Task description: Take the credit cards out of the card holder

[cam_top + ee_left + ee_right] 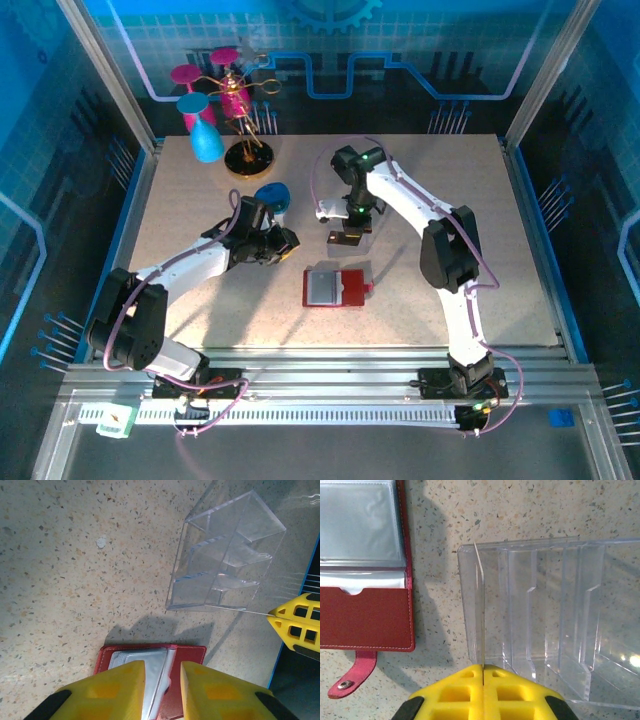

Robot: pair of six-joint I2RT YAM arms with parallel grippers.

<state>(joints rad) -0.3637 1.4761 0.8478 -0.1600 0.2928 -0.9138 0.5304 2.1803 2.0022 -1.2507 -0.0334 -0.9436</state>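
Thin, stiff, slick credit card [479,605] is pinched edge-on in the closed right hand [483,666], while the left hand [162,680] sits part-open over the card holder [191,653]; grab exposed edges.

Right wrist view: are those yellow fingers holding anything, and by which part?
Yes: the right gripper pinches what looks like a thin card, seen edge-on, by its near end, at the clear tray.
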